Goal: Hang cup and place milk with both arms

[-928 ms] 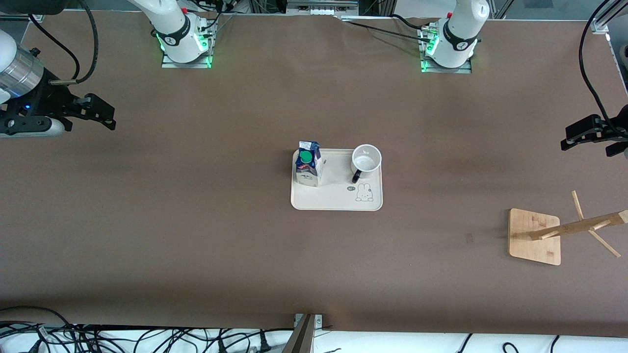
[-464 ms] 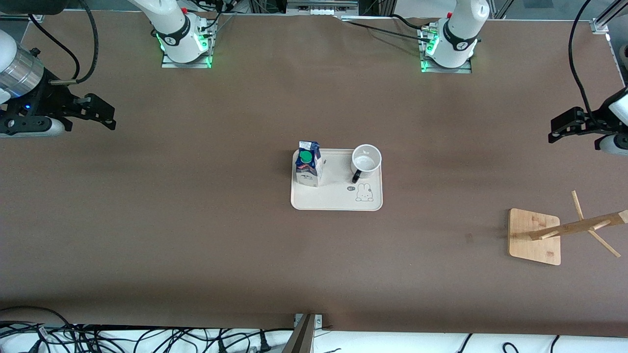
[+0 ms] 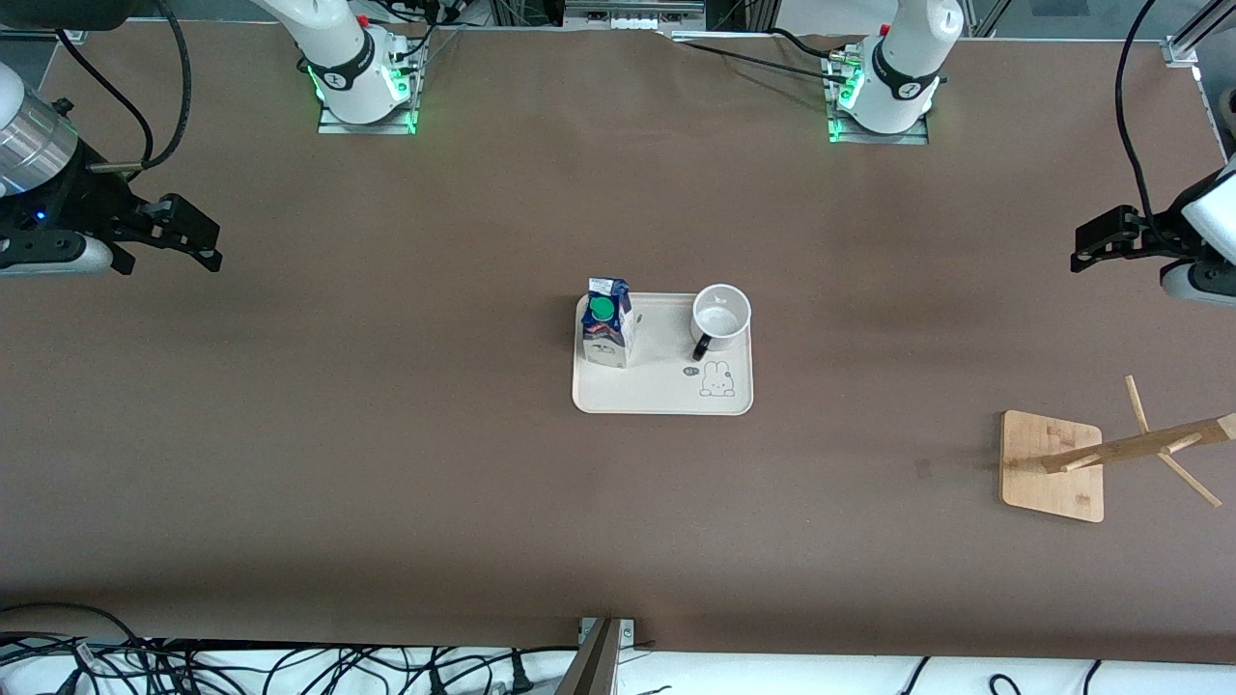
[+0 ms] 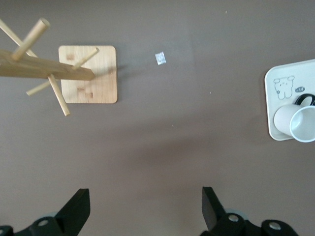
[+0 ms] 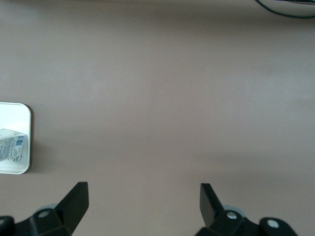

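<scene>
The cup (image 3: 721, 317), a small white mug with a black handle, stands upright on a cream tray (image 3: 666, 394) at the table's middle. It also shows in the left wrist view (image 4: 301, 124). The milk (image 3: 606, 326), a blue-and-white carton with a green cap, stands on the same tray, toward the right arm's end. One corner of the milk (image 5: 12, 145) shows in the right wrist view. My left gripper (image 3: 1089, 246) hangs open over bare table near the left arm's end (image 4: 145, 194). My right gripper (image 3: 201, 239) hangs open over bare table at the right arm's end (image 5: 142, 189).
A wooden cup rack (image 3: 1053, 466) with slanted pegs stands toward the left arm's end, nearer the front camera than the tray; its base (image 4: 88, 73) shows in the left wrist view. The tray (image 4: 276, 101) has a rabbit drawing. Cables lie along the front edge.
My left gripper has moved a little toward the table's middle. My right gripper has shifted slightly. Cup, milk and rack have not moved.
</scene>
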Controlling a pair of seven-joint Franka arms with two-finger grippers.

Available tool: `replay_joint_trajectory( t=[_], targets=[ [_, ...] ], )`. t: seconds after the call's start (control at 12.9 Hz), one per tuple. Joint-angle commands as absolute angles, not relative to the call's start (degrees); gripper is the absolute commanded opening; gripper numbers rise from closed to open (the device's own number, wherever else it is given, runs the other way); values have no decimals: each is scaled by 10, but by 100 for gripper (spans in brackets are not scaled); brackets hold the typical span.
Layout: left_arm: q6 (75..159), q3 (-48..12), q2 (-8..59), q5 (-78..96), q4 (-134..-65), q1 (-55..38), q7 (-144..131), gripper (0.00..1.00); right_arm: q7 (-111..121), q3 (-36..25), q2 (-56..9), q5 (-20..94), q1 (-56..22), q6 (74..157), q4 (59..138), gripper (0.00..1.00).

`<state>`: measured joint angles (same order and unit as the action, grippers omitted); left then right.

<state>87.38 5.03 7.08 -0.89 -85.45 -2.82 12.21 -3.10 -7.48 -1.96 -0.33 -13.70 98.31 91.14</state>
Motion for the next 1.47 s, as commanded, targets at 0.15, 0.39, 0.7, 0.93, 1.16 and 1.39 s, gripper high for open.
replay_joint_trajectory(
  t=[0.15, 0.39, 0.7, 0.93, 1.16, 1.39],
  targets=[
    [860, 47, 87, -18, -855, -29, 134, 100, -30, -52, -70, -4, -182, 943, 908, 100],
    [853, 46, 104, -25, -854, -33, 127, 100, -101, -42, -135, 62, -220, 951, 856, 100],
    [844, 47, 105, -14, -852, -28, 135, 100, -318, -36, -246, 69, -335, 1020, 783, 100],
    [832, 47, 106, -3, -854, -28, 140, 100, -459, -37, -325, 68, -403, 1075, 727, 100],
    [824, 47, 108, -2, -854, -28, 139, 100, -511, -38, -365, 65, -433, 1099, 707, 100],
    [824, 48, 109, -1, -854, -21, 141, 100, -528, -38, -379, 58, -444, 1102, 710, 100]
  ],
)
